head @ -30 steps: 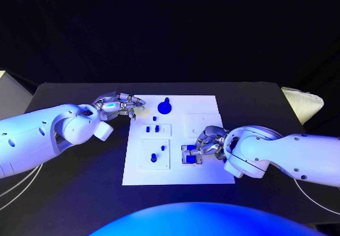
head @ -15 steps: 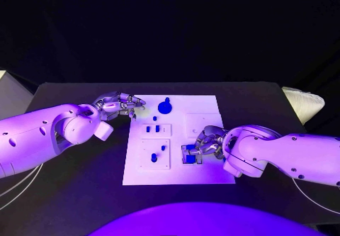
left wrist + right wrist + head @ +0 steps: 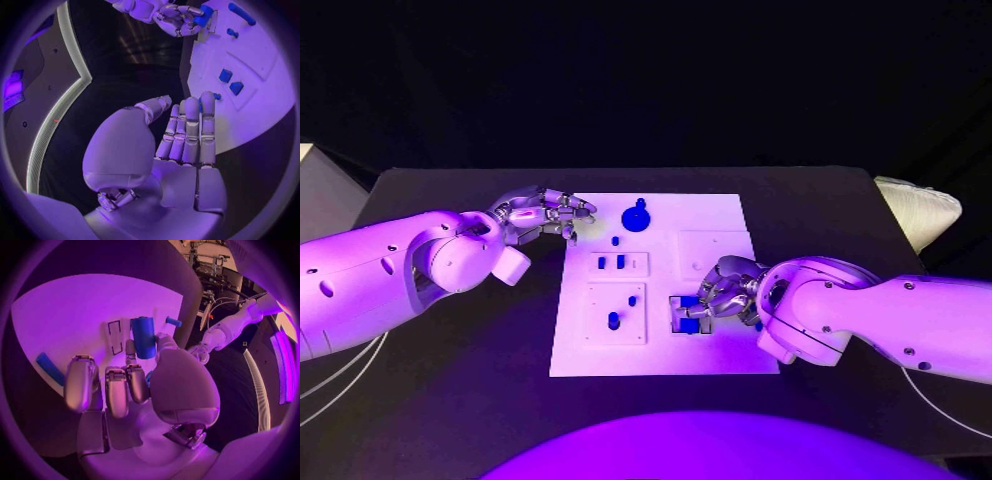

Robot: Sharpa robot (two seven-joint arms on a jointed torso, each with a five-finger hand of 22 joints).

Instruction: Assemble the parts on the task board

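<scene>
Near the frame's lower right, we see our right hand gripping a blue cylindrical plastic part in its fingers over the white rectangular task board on the black counter. Farther up left, our left hand hovers beside the board's edge, fingers straight, holding nothing.

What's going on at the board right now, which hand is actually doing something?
The right hand holds a blue part over the near right section of the white task board, by a slot there. The left hand hovers at the board's far left edge with its fingers together, holding nothing. Other blue parts sit in the board.
</scene>
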